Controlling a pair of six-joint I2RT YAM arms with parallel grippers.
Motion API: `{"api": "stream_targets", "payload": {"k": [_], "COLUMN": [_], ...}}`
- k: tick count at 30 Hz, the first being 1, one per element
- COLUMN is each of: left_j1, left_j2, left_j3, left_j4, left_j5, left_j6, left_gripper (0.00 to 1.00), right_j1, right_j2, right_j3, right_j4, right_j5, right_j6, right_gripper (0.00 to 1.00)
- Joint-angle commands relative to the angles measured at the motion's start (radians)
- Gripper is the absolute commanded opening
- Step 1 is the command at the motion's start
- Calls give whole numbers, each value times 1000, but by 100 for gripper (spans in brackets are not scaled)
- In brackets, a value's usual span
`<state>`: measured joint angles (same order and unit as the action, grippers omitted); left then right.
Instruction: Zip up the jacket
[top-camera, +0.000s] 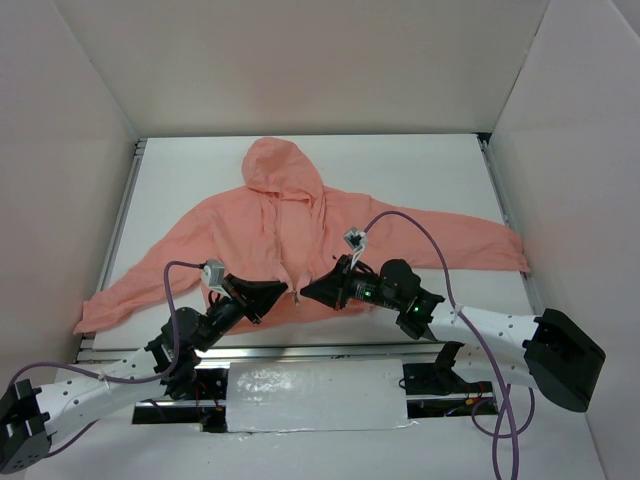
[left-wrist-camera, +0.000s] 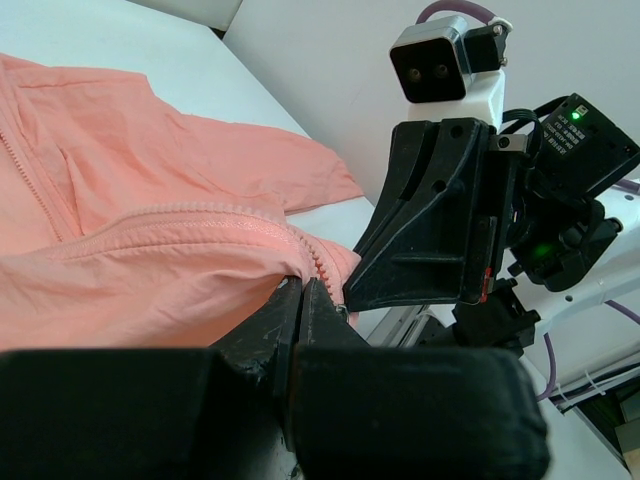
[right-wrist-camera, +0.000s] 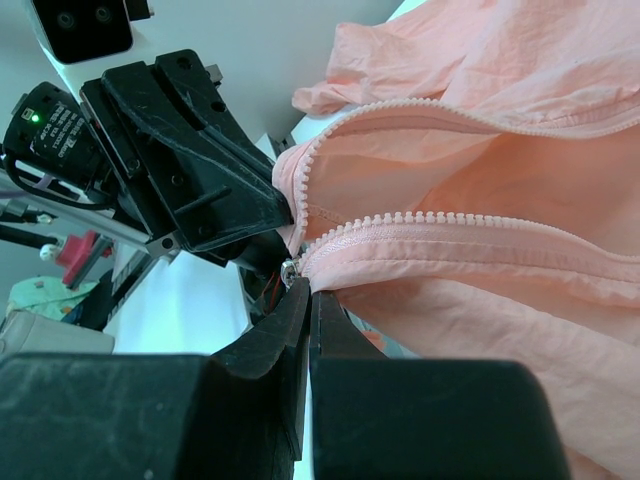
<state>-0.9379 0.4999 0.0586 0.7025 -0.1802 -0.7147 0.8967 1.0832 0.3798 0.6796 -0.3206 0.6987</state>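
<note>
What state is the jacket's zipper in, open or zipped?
Open: on the jacket, the two tooth rows of the zipper run apart, unjoined.

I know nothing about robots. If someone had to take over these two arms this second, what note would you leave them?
The left gripper is shut on the jacket at the bottom hem, by the zipper.
The right gripper is shut on the facing hem end, tip to tip with the left.
The jacket lies flat on the table, hood away from the arms.
Done: both bottom ends are gripped.
Left: the zipper teeth are apart; join the ends and zip up.
</note>
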Motion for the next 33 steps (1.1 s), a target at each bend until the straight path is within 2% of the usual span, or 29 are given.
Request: {"api": "stream_targets", "payload": {"k": [1, 21, 33], "left_j1": [5, 5, 4], "left_j2": [-3, 9, -12], "left_j3": [3, 15, 35], "left_j4": [58, 49, -32], "left_j5": [5, 15, -47], "left_j6": [-9, -5, 15], "left_gripper": [0, 0, 0], "right_j1": [-8, -16, -15], "right_j2": [-11, 23, 8], "right_j3": [37, 65, 93], "right_j4": [44, 25, -107], "right_j5": [6, 3, 41], "right_j6": [2, 13, 7], "right_gripper": [0, 0, 0]}}
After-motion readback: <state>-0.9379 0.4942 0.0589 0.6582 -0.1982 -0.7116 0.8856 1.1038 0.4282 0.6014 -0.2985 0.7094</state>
